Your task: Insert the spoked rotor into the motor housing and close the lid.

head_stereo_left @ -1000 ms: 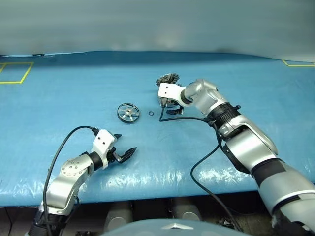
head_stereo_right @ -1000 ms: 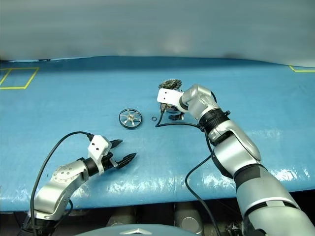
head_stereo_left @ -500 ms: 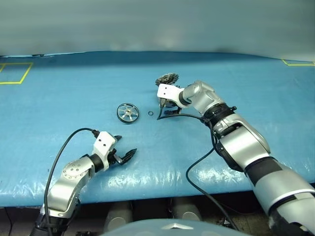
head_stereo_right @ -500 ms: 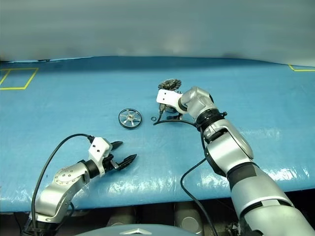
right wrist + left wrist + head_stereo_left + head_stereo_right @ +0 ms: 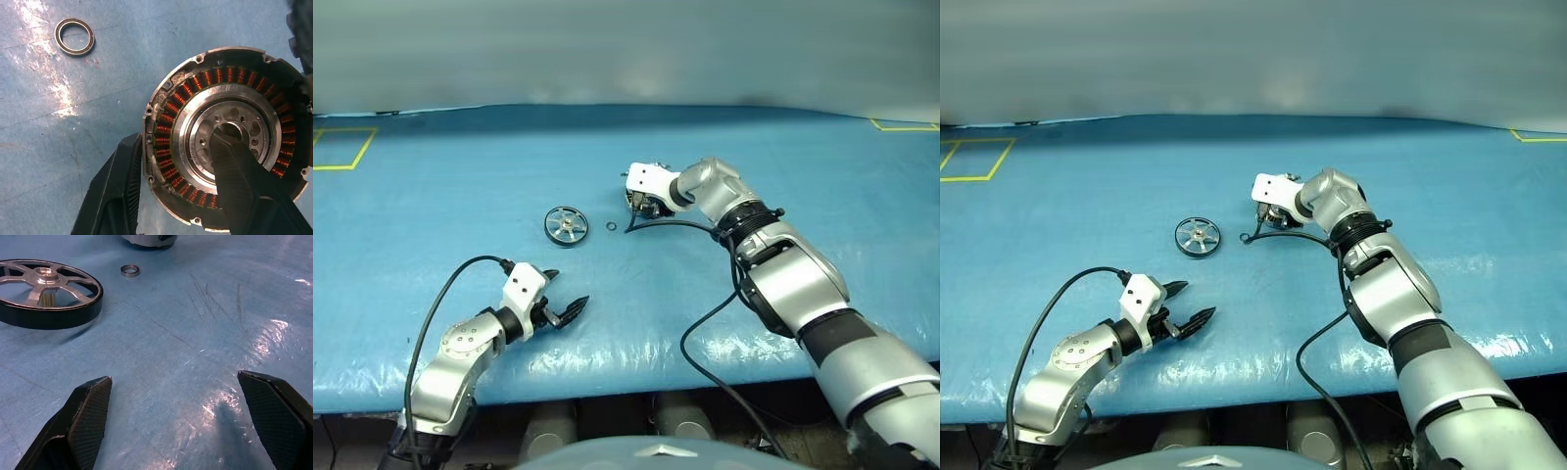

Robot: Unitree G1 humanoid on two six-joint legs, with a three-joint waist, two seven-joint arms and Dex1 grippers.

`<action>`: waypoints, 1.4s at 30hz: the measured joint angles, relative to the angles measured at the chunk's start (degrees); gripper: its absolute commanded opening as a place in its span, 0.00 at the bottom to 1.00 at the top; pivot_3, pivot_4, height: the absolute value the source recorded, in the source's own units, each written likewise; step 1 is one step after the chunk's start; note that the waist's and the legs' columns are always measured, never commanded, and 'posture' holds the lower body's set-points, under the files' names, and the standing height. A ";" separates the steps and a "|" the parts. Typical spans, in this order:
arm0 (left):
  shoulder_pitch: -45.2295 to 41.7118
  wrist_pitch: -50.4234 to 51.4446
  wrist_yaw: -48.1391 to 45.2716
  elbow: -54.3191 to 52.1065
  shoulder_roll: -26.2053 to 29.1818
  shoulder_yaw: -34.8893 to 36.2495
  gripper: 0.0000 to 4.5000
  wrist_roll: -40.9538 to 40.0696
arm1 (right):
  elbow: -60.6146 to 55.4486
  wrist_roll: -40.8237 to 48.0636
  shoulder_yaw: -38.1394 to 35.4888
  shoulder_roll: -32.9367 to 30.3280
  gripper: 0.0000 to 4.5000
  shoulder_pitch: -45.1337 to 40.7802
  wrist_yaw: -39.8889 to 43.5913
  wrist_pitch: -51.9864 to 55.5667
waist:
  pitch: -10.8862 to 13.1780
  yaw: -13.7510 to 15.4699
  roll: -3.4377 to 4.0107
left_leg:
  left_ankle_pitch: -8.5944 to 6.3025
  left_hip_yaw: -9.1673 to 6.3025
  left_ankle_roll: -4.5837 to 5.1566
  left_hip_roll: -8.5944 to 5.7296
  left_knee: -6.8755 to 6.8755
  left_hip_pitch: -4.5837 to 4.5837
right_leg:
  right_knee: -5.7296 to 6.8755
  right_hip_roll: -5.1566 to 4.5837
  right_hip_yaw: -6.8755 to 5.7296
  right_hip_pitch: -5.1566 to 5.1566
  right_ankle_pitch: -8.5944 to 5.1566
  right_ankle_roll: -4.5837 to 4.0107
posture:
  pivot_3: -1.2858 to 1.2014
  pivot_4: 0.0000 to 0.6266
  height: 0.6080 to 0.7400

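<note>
Spoked rotor (image 5: 568, 224) is seen lying flat on the blue bench (image 5: 460, 176), at about nine o'clock from the motor housing (image 5: 225, 137), with a small black ring (image 5: 612, 227) between them. The housing is straddled at its rim by the right gripper (image 5: 181, 191): one finger (image 5: 120, 188) is placed outside the wall, the other over the centre bore, and a firm pinch cannot be confirmed. The left gripper (image 5: 186, 416) is held low at roughly seven o'clock from the rotor, its fingers spread wide and empty. If the pinch is closed off-centre, the housing could be tipped or slid, and the copper windings (image 5: 168, 132) scraped
</note>
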 measured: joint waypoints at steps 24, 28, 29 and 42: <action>0.53 -1.72 -0.51 0.49 0.55 0.27 1.00 0.05 | -71.17 1.76 -1.62 -2.89 0.39 37.01 4.03 40.76 | -1.03 0.03 -0.29 | -0.15 -0.15 0.06 0.08 -0.72 0.91 | -0.02 0.04 -0.14 0.68 -0.80 -0.01 | 0.52 0.24 1.00; 2.11 -5.38 -1.31 0.49 1.15 2.08 1.00 0.06 | -81.11 4.43 -0.88 -1.47 0.39 41.80 3.21 49.79 | -1.04 0.06 -0.30 | -0.19 -0.15 0.03 0.09 -0.75 0.92 | -0.02 0.03 -0.15 0.67 -0.89 -0.03 | 0.52 0.24 1.00; 2.44 -6.33 -1.37 0.50 1.26 2.51 1.00 0.09 | -82.51 4.96 -0.54 -1.34 0.39 42.34 2.89 51.00 | -1.04 0.08 -0.30 | -0.19 -0.15 0.03 0.09 -0.75 0.92 | -0.03 0.03 -0.16 0.68 -0.90 -0.03 | 0.52 0.24 1.00; 7.56 -14.07 -0.12 0.56 1.57 8.61 1.00 0.44 | -86.90 13.91 2.32 4.59 0.39 41.61 -5.44 63.80 | -1.05 -0.43 -0.33 | -0.20 -0.12 0.02 0.16 -0.77 1.00 | 0.00 0.07 -0.18 0.66 -1.11 -0.30 | 0.52 0.24 1.00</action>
